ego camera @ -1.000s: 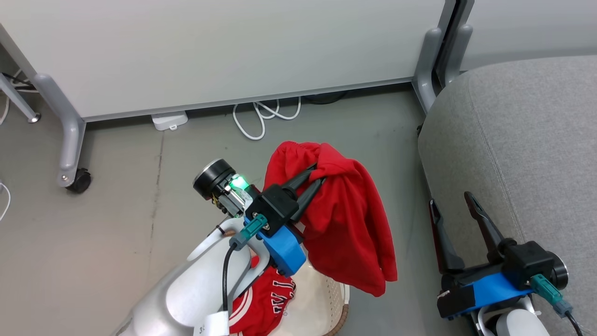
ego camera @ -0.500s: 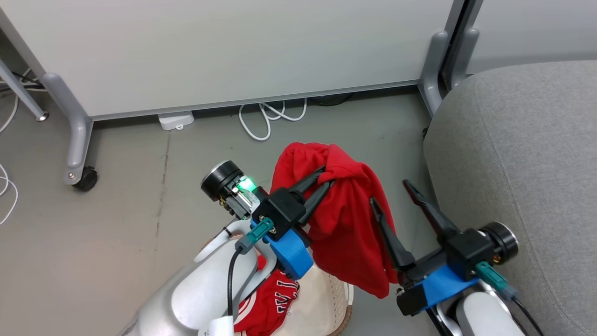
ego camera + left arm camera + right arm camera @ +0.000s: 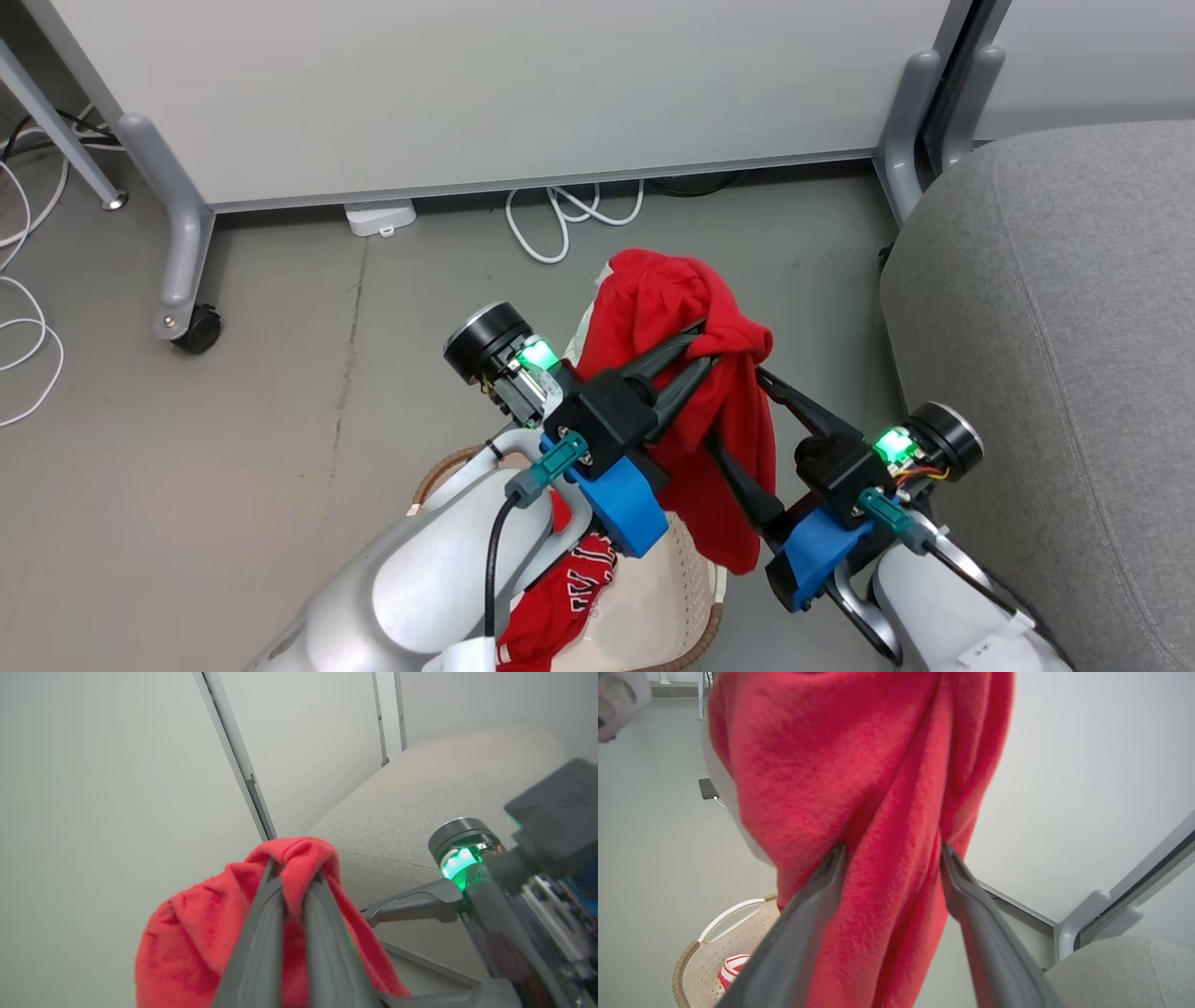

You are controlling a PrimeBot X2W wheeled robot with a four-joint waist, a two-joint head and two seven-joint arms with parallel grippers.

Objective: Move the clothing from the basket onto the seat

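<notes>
L gripper (image 3: 709,341) pinched shut on plain red garment (image 3: 653,299); R gripper (image 3: 893,851) spread wide, fingers either side of its hanging cloth. Grey seat (image 3: 1046,327) sits right of basket (image 3: 709,635), apart from it. Garment dangles above basket; striped jersey (image 3: 560,597) lies inside basket.

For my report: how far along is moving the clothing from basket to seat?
Done: nothing yet; no clothing shows on the grey upholstered seat. In hand: the plain red fabric garment hangs from the shut left gripper above the cream perforated plastic basket; the open right gripper straddles it. Left: this garment, and the red white-striped jersey in the basket.
</notes>
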